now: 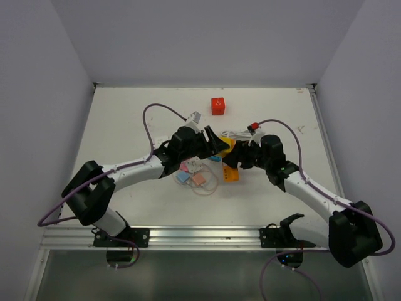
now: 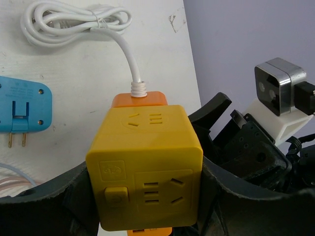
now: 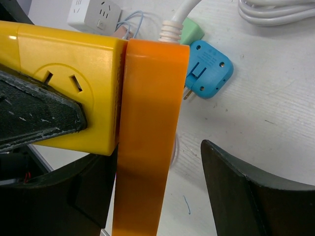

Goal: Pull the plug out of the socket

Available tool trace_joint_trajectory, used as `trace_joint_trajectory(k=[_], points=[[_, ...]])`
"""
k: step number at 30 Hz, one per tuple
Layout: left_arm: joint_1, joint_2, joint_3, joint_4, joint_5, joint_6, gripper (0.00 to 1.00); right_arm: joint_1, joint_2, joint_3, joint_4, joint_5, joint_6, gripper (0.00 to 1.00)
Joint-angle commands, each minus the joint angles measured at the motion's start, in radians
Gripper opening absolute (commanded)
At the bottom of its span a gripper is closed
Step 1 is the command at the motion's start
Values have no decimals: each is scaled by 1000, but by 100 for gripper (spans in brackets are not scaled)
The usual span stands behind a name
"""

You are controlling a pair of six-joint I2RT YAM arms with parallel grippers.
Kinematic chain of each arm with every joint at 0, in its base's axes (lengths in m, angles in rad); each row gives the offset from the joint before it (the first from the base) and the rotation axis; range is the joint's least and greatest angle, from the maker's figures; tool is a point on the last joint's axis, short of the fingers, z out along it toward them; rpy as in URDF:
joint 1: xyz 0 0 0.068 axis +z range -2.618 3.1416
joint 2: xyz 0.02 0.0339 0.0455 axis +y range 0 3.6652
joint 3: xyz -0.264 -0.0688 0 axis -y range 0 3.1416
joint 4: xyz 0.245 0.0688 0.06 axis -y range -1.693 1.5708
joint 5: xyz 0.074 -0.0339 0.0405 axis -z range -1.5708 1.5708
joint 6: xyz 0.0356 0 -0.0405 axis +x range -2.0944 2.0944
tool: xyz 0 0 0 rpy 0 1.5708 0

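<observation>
Left pincer (image 2: 147, 196) clamps plug (image 2: 145, 147) by two sides; we judge this readies it for the pull. Right pincer (image 3: 167, 191) stands wide around socket (image 3: 147, 128), one finger (image 3: 246, 196) apart, no grip. Plug seated flush in socket. Beyond, cord (image 2: 74, 22) coiled, slack.

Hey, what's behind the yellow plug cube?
An orange socket strip with a white cord sits against the back of the yellow plug cube. The cube's prongs are hidden inside the strip.
</observation>
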Motion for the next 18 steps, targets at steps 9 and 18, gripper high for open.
trace_joint_trajectory(k=[9, 18], points=[[-25, -92, -26, 223, -48, 6, 0, 21, 56, 34, 94, 14, 45, 54], [-25, -137, -44, 206, -61, 18, 0, 21, 64, 23, 39, 160, -8, 0]])
